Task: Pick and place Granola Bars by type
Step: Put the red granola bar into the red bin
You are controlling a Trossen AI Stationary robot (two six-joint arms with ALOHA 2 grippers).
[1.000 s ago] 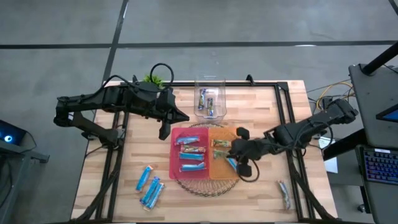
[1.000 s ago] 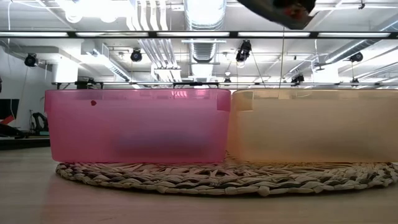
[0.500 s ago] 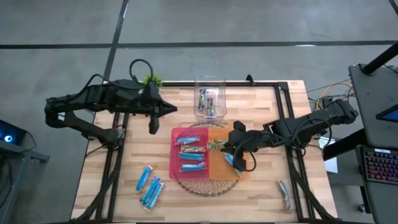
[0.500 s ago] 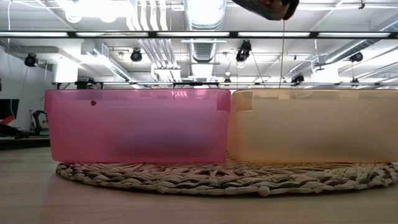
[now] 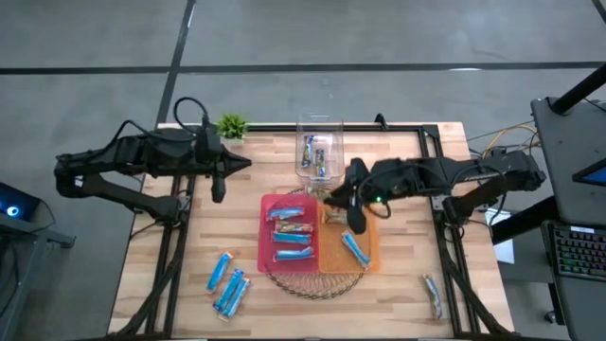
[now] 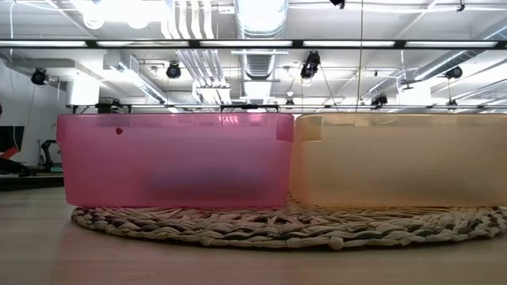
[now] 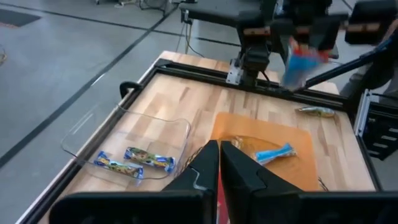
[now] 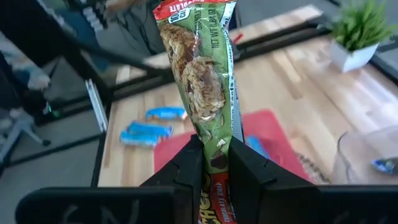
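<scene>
My right gripper (image 5: 333, 197) hangs above the far edge of the orange bin (image 5: 365, 254), near the clear container (image 5: 320, 152), shut on a green-wrapped granola bar (image 8: 200, 81) with a red end. One blue bar (image 5: 355, 248) lies in the orange bin, and several bars lie in the red bin (image 5: 267, 237). The clear container holds two bars (image 7: 130, 163). More blue bars (image 5: 227, 279) lie loose at the near left, and one bar (image 5: 433, 294) at the near right. My left gripper (image 5: 244, 163) is shut and empty over the table's far left. My right gripper pinches the green bar between its two fingers (image 8: 186, 163), on the wrapper's flat faces (image 8: 214, 140) partway along its length. The longer part with the red end sticks out past the fingertips, and a short part reaches back between them. The bar is lifted clear of the bins.
Both bins stand side by side on a round woven mat (image 6: 285, 226). A small green plant (image 5: 232, 125) stands at the far left corner. A black frame (image 5: 440, 180) runs along the table's edges. Bare wood lies between the loose bars and the bins.
My right gripper has risen with the green bar and swung from the orange bin's right side toward the table's far edge and left, leaving the top of the low view. My left gripper, still shut, has drawn back toward the table's left edge.
</scene>
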